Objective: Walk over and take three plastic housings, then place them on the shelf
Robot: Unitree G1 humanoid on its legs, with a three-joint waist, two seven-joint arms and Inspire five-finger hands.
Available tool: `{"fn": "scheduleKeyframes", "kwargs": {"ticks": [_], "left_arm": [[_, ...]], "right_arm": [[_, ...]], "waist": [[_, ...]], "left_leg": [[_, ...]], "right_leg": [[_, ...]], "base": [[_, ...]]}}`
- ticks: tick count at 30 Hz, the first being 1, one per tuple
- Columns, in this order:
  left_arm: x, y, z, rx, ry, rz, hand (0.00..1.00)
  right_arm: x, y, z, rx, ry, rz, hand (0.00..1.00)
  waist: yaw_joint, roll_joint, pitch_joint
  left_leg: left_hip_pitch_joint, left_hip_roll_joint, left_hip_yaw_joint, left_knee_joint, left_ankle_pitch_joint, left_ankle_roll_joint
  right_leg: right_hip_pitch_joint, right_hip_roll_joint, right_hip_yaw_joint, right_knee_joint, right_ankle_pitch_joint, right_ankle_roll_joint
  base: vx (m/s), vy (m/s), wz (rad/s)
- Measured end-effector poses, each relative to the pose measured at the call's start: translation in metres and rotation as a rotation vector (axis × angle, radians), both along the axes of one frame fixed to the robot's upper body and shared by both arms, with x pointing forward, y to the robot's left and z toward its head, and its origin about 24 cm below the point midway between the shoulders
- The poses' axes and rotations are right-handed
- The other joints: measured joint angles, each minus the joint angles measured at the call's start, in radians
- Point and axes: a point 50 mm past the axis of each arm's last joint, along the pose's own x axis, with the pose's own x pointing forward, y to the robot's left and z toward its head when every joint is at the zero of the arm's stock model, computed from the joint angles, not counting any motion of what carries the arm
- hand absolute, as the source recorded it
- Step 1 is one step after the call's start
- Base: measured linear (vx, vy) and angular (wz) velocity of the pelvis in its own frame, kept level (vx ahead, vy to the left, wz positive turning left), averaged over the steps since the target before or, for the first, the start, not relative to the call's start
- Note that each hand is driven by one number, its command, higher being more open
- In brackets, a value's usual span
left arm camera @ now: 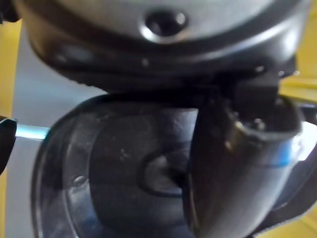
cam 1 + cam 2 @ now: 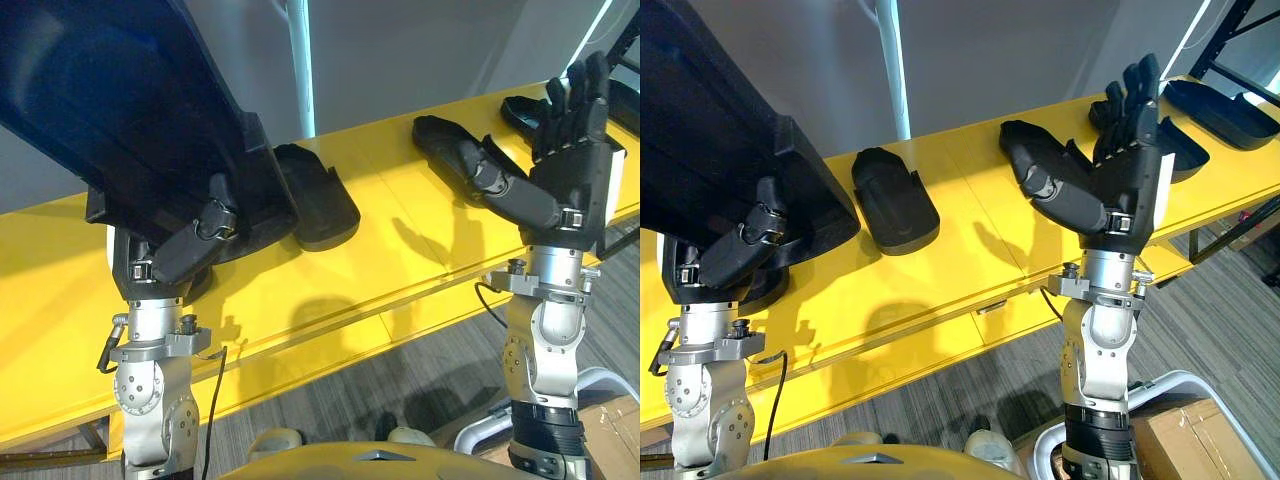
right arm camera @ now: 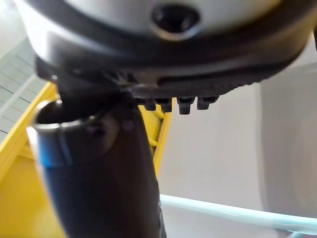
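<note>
At the left of the head views, a large black moulded plastic housing (image 2: 120, 100) is held raised by the left hand (image 2: 190, 245), with the thumb clamped over its lower edge. The fingers behind it are hidden and are presumed to support its back. Its long axis is steeply tilted, rising up and leftward above the long yellow shelf board (image 2: 400, 250). The right hand (image 2: 1125, 170) is raised empty, with the fingers straight and pointing upward. A second black housing (image 2: 895, 195) lies flat on the shelf near the held one. A third black housing (image 2: 1025, 140) lies behind the right thumb. The long axis of each runs across the shelf's depth.
</note>
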Motion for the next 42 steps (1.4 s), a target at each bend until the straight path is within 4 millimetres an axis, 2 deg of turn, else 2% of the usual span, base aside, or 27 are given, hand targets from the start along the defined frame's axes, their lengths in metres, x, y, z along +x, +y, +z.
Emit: {"fn": "scheduleKeyframes", "kwargs": {"ticks": [2, 5, 10, 11, 12, 13, 14, 16, 18, 22, 27, 32, 34, 36, 37, 38, 39, 42], "left_arm": [[-0.002, 0.0, -0.002, 0.006, 0.013, -0.006, 0.0], [-0.003, 0.0, -0.003, 0.004, 0.02, -0.007, 0.0], [-0.003, -0.005, -0.005, -0.035, 0.024, -0.012, 0.0], [-0.002, -0.007, -0.005, -0.042, 0.025, -0.027, 0.0], [-0.001, -0.013, -0.006, -0.065, 0.02, -0.064, 0.0], [0.001, -0.016, -0.005, -0.071, 0.014, -0.082, 0.0], [0.004, -0.023, -0.002, -0.077, -0.002, -0.12, 0.0], [0.005, -0.027, -0.002, -0.08, -0.004, -0.138, 0.0], [0.005, -0.025, -0.002, -0.079, -0.006, -0.132, 0.0], [0.002, -0.018, -0.004, -0.075, 0.002, -0.117, 0.0], [0.002, -0.02, -0.005, -0.067, 0.004, -0.159, 0.0], [0.005, -0.028, -0.009, -0.078, 0.048, -0.205, 0.0], [0.005, -0.029, -0.01, -0.086, 0.065, -0.196, 0.0], [0.006, -0.026, -0.012, -0.108, 0.079, -0.161, 0.0], [0.006, -0.025, -0.012, -0.113, 0.082, -0.153, 0.0], [0.006, -0.024, -0.013, -0.12, 0.088, -0.144, 0.0], [0.006, -0.024, -0.015, -0.123, 0.094, -0.141, 0.0], [0.002, -0.021, -0.026, -0.14, 0.14, -0.113, 0.0]], "right_arm": [[-0.004, 0.003, -0.004, 0.03, 0.004, 0.006, 1.0], [-0.008, 0.007, -0.011, 0.05, 0.025, 0.012, 1.0], [-0.009, 0.012, -0.016, 0.011, 0.055, -0.005, 1.0], [-0.01, 0.012, -0.017, 0.007, 0.061, -0.023, 1.0], [-0.013, 0.008, -0.019, 0.015, 0.069, -0.045, 1.0], [-0.014, 0.005, -0.02, 0.017, 0.075, -0.061, 1.0], [-0.016, -0.001, -0.023, 0.017, 0.09, -0.089, 1.0], [-0.017, -0.003, -0.03, 0.015, 0.122, -0.098, 1.0], [-0.021, 0.002, -0.038, -0.02, 0.159, -0.088, 1.0], [-0.021, 0.012, -0.038, -0.072, 0.131, -0.089, 1.0], [-0.023, 0.011, -0.035, -0.054, 0.102, -0.125, 1.0], [-0.024, 0.009, -0.036, -0.033, 0.102, -0.126, 1.0], [-0.024, 0.009, -0.036, -0.017, 0.1, -0.105, 1.0], [-0.02, 0.013, -0.038, -0.012, 0.106, -0.071, 1.0], [-0.018, 0.013, -0.038, -0.015, 0.107, -0.066, 1.0], [-0.017, 0.014, -0.038, -0.022, 0.106, -0.054, 1.0], [-0.016, 0.014, -0.037, -0.005, 0.098, -0.034, 1.0], [-0.01, 0.022, -0.031, 0.07, 0.064, 0.022, 1.0]], "waist": [[-0.002, -0.002, -0.004], [-0.001, -0.005, -0.004], [-0.012, -0.006, -0.005], [-0.033, -0.008, -0.005], [-0.058, -0.01, -0.006], [-0.067, -0.009, -0.005], [-0.074, -0.002, 0.001], [-0.066, 0.006, 0.006], [-0.05, 0.01, 0.006], [-0.046, 0.009, 0.007], [-0.053, 0.003, 0.005], [-0.058, 0.003, 0.005], [-0.055, 0.0, 0.011], [-0.044, -0.019, 0.044], [-0.037, -0.024, 0.051], [-0.027, -0.04, 0.062], [-0.027, -0.042, 0.067], [-0.029, -0.038, 0.065]], "left_leg": [[0.002, -0.002, 0.013, -0.009, 0.0, 0.001], [-0.003, -0.002, 0.025, -0.01, 0.0, 0.001], [-0.02, -0.002, 0.044, -0.013, 0.008, 0.002], [-0.023, 0.034, 0.155, -0.024, -0.004, 0.015], [-0.022, 0.08, 0.321, -0.022, 0.008, 0.035], [-0.025, 0.096, 0.385, -0.017, 0.036, 0.053], [-0.035, 0.094, 0.432, -0.01, 0.089, 0.008], [-0.024, 0.074, 0.409, -0.034, 0.096, 0.006], [-0.011, 0.045, 0.388, -0.073, 0.11, 0.018], [0.01, 0.019, 0.388, -0.134, 0.124, 0.025], [0.026, 0.013, 0.398, -0.149, 0.136, 0.015], [0.04, 0.014, 0.404, -0.153, 0.133, 0.014], [0.004, 0.032, 0.395, -0.058, 0.092, 0.019], [-0.067, 0.061, 0.327, 0.131, 0.063, 0.033], [-0.079, 0.064, 0.311, 0.162, 0.062, 0.032], [-0.116, 0.071, 0.272, 0.232, 0.055, 0.036], [-0.159, 0.098, 0.241, 0.314, 0.027, 0.075], [-0.188, 0.186, 0.167, 0.379, 0.024, 0.091]], "right_leg": [[0.012, -0.001, 0.002, -0.025, 0.007, 0.01], [0.017, 0.001, 0.005, -0.047, 0.017, 0.004], [0.031, -0.004, -0.017, -0.085, 0.047, 0.01], [0.041, -0.014, -0.065, -0.087, 0.049, 0.01], [0.047, -0.035, -0.121, -0.075, 0.044, 0.009], [0.049, -0.046, -0.147, -0.066, 0.038, 0.013], [0.05, -0.064, -0.188, -0.039, 0.021, 0.027], [0.064, -0.088, -0.21, -0.021, 0.007, 0.044], [0.081, -0.108, -0.225, -0.024, 0.004, 0.05], [0.079, -0.122, -0.219, -0.028, 0.006, 0.053], [0.081, -0.12, -0.203, -0.044, 0.022, 0.074], [0.09, -0.116, -0.195, -0.051, 0.022, 0.075], [0.096, -0.114, -0.194, -0.052, 0.02, 0.072], [0.116, -0.122, -0.181, -0.052, 0.012, 0.059], [0.117, -0.126, -0.169, -0.052, 0.011, 0.057], [0.117, -0.132, -0.163, -0.055, 0.008, 0.054], [0.112, -0.136, -0.163, -0.043, 0.001, 0.055], [0.078, -0.162, -0.089, 0.004, -0.02, 0.066]], "base": [[-0.06, 0.023, -0.04], [-0.07, 0.002, -0.06], [-0.05, -0.001, 0.14], [-0.01, 0.007, 1.06], [0.0, 0.025, 1.27], [0.02, 0.083, 1.46], [0.01, 0.115, 1.16], [-0.01, 0.12, 0.71], [-0.01, 0.11, 0.32], [-0.01, 0.086, 0.06], [0.04, 0.034, -0.09], [0.05, 0.008, -0.06], [0.03, -0.02, 0.01], [-0.03, -0.05, -0.1], [-0.08, -0.018, -0.22], [-0.08, 0.019, -0.17], [-0.07, 0.017, -0.14], [-0.02, 0.146, -0.58]]}}
